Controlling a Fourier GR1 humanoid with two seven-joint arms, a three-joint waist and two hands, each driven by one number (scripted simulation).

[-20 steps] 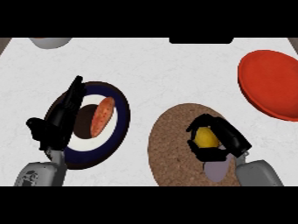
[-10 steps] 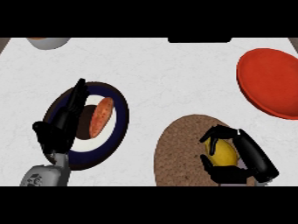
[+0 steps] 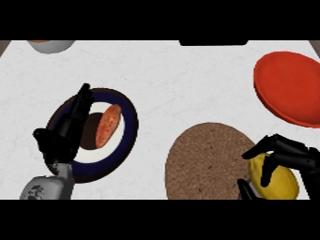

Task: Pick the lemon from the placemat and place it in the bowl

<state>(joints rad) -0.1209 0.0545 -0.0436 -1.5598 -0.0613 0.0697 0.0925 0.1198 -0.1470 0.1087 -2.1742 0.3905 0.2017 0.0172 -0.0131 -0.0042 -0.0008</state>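
Observation:
The yellow lemon [image 3: 274,177] is at the lower right, just off the right edge of the round brown cork placemat [image 3: 207,161]. My right hand [image 3: 302,159] curls round it, fingers over its top and thumb at its lower left. The red bowl [image 3: 295,88] lies at the upper right, beyond that hand. My left hand [image 3: 64,136] rests at the left with straight fingers pointing up, over the left side of a dark-rimmed plate [image 3: 121,136].
The plate holds an orange-brown oval food item [image 3: 108,124]. A grey-white bowl [image 3: 50,45] sits at the top left edge of the white counter [image 3: 183,79]. Wooden floor shows past the counter's upper corners.
My right hand, curled round the lemon, has moved from the placemat's middle toward the right and off its edge. The placemat has shifted a little. The left hand stays put.

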